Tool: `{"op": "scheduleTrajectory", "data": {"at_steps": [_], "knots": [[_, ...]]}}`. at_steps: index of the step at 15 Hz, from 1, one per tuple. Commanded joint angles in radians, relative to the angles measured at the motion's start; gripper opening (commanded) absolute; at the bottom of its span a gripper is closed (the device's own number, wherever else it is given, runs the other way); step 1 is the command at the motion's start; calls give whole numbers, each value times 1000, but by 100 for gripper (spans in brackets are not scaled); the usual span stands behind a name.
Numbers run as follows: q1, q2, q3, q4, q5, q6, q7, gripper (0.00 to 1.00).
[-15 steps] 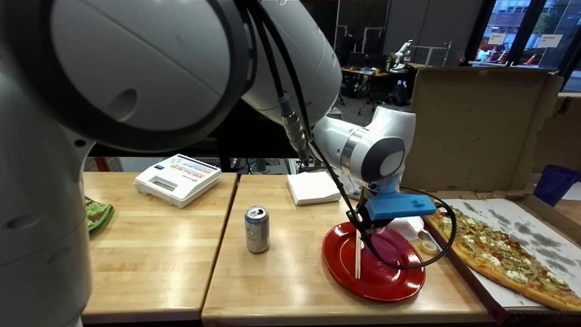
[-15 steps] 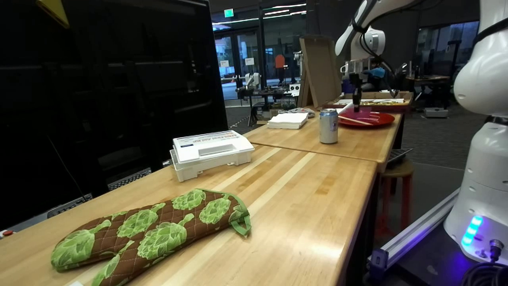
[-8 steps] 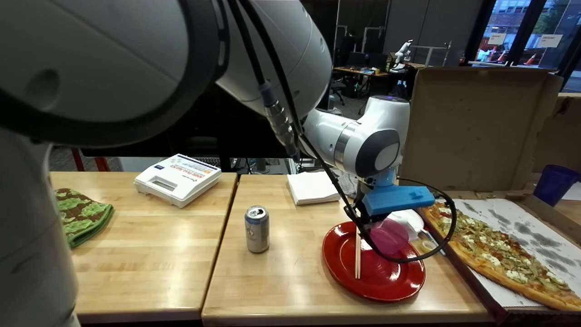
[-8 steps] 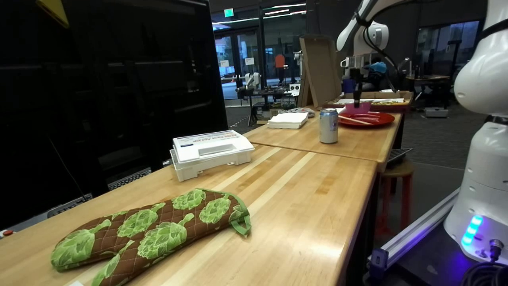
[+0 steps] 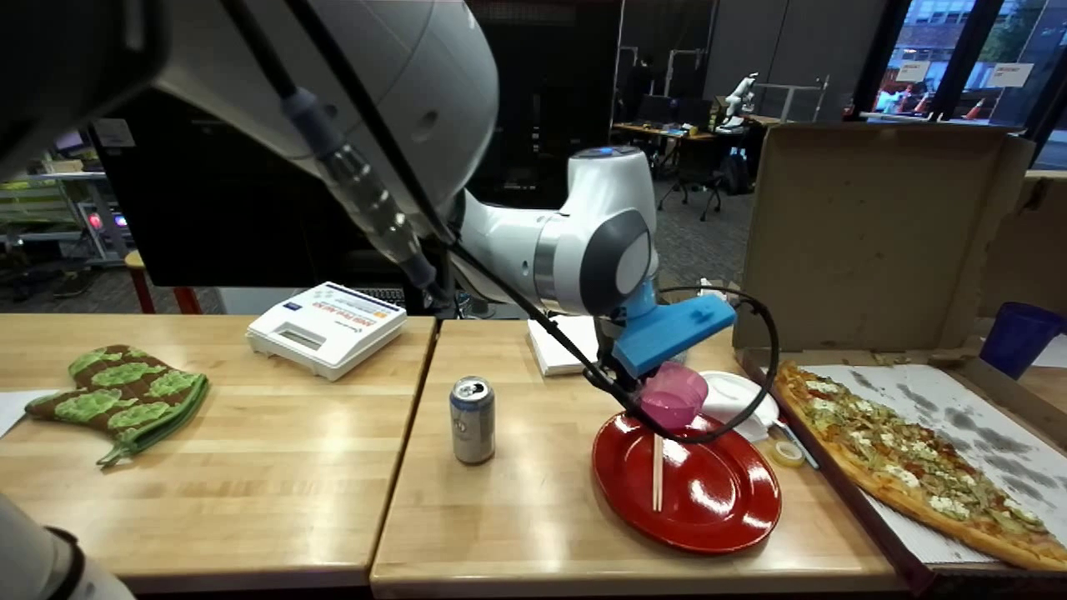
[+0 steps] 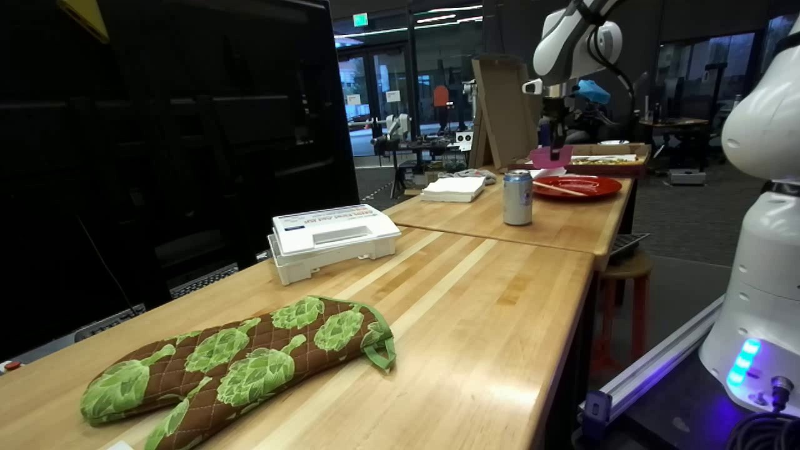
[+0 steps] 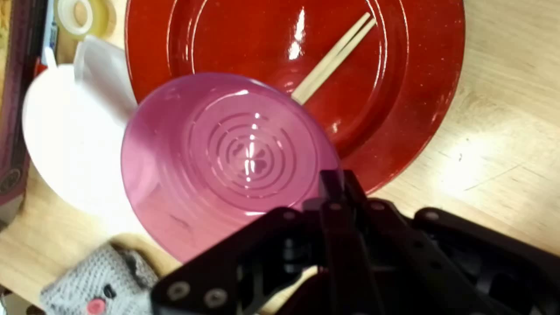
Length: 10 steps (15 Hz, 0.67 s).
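A black robot hand [image 7: 342,181] pinched the rim of a translucent pink plastic bowl [image 7: 245,146], held up off the pale wooden worktop [image 5: 533,517] & overlapping a round glossy red plate [image 7: 420,87] in wrist view. Thin wooden chopsticks [image 7: 334,59] lay on plate. Upright silver-blue metal can [image 5: 473,425] stood nr plate; open brown cardboard box [image 5: 884,242] w/ golden-crusted pizza [image 5: 904,462] lay opp. side.
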Motion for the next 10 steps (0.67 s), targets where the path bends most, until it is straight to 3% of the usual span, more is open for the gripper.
{"op": "scheduleTrajectory", "data": {"at_steps": [1, 6, 10], "knots": [[40, -164, 29, -153, -109, 54, -31, 1], [96, -263, 60, -264, -208, 82, -78, 1], [141, -274, 54, -302, -200, 113, -169, 1]]}}
